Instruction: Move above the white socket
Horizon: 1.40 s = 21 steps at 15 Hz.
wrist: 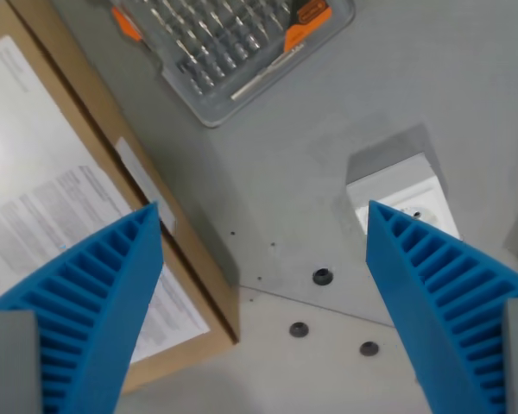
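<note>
**Tool spread wide over grey tabletop, white socket by one finger**

The tabletop (268,164) is matt grey, with a paler panel below it toward the bottom edge carrying two small dark screw holes (323,277). At the top edge lies a clear plastic bit case (229,47) with orange latches, its rows filled with metal bits. A cardboard box (86,216) bearing a printed sheet runs along the wrist view's left. The tool (263,233) stands wide apart, holding nothing. The white socket (397,194) sits at the wrist view's right, partly hidden behind the blue ribbed finger (440,293) on that side.
</note>
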{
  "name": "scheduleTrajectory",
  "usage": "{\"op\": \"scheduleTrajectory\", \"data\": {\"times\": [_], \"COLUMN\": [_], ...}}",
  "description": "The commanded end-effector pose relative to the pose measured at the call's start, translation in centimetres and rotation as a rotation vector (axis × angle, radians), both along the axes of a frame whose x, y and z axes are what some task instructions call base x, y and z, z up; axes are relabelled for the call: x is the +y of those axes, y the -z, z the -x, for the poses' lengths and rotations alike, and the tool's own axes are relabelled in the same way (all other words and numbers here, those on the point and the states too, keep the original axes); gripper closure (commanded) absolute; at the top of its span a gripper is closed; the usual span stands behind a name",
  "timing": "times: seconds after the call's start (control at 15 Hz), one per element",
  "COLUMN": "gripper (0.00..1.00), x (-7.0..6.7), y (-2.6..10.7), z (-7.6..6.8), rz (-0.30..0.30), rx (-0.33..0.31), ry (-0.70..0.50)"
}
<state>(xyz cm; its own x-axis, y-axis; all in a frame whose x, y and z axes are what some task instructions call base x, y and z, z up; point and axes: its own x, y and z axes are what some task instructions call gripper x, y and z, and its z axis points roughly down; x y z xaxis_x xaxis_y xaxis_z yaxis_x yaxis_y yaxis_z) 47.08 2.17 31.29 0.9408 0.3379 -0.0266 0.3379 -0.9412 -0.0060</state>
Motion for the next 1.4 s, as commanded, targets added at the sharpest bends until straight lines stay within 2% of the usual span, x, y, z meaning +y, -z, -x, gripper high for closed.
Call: {"op": "scheduleTrajectory", "data": {"times": [0.07, 1.0, 1.4], "gripper": [0.0, 0.0, 0.0], "x": [-1.2, -7.0, -9.4], "y": [1.1, 7.4, 10.0], "z": [0.7, 2.5, 3.5], "rz": [-0.02, -0.041, -0.048], "rx": [-0.116, -0.123, -0.136], "ry": [-0.153, -0.34, -0.38]}}
